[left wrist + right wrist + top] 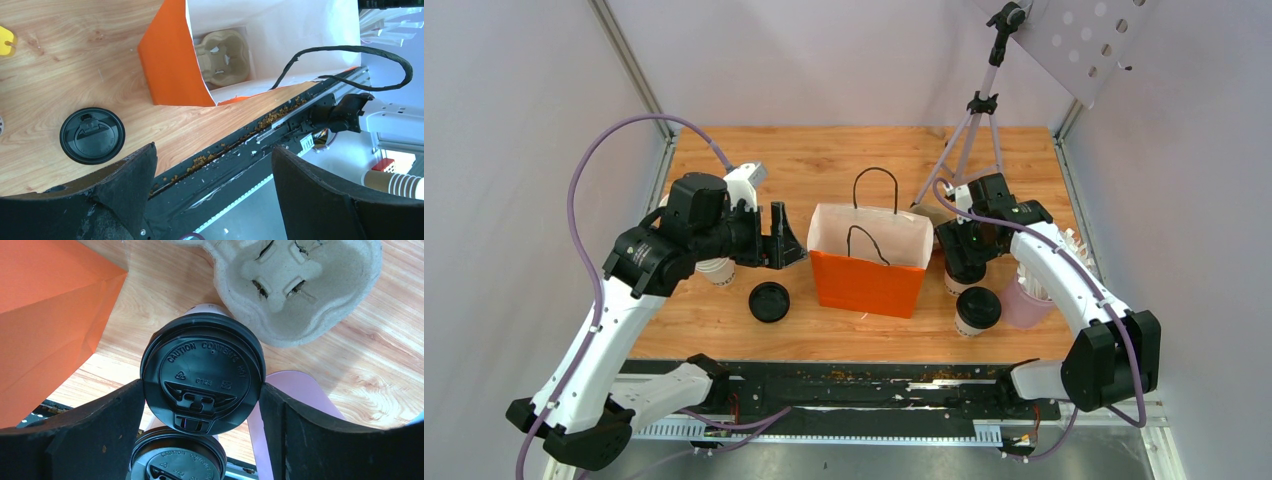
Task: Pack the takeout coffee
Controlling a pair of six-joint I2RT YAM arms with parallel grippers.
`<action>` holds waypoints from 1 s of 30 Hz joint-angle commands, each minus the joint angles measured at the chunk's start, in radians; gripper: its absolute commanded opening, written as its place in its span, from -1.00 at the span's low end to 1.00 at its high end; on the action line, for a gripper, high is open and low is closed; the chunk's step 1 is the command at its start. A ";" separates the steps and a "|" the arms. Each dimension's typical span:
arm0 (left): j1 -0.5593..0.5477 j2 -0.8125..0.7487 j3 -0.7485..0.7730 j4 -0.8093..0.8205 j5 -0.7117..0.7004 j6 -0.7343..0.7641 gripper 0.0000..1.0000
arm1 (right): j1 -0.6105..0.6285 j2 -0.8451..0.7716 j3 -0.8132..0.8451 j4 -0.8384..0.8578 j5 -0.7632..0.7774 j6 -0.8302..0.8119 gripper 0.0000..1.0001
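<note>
A lidded coffee cup (202,372) stands between my right gripper's (201,390) fingers, which press the black lid's rim on both sides; in the top view this gripper (964,268) is just right of the orange paper bag (869,265). A second lidded cup (977,310) stands just in front of it, and its lid also shows in the right wrist view (177,460). My left gripper (786,240) is open and empty, level with the bag's left side; in its own view (212,150) the open bag (170,65) holds a cardboard cup carrier (220,57).
A loose black lid (769,301) lies left of the bag. A white cup (717,270) sits under my left arm. A pink holder (1029,300) stands right of the cups. Another cardboard carrier (295,285) lies behind them. A tripod (969,140) stands at the back right.
</note>
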 commanded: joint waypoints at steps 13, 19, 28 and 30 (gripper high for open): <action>0.004 0.004 0.005 0.026 -0.004 0.012 0.82 | -0.005 -0.011 -0.008 0.003 0.013 0.000 0.49; 0.004 0.010 0.001 0.030 -0.004 0.005 0.82 | -0.005 -0.052 0.051 -0.048 0.028 0.035 0.47; 0.004 0.047 0.002 0.048 0.034 -0.023 0.78 | -0.005 -0.109 0.239 -0.175 0.043 0.084 0.45; 0.004 0.063 0.014 0.037 0.022 -0.015 0.77 | -0.005 -0.120 0.300 -0.202 0.040 0.099 0.44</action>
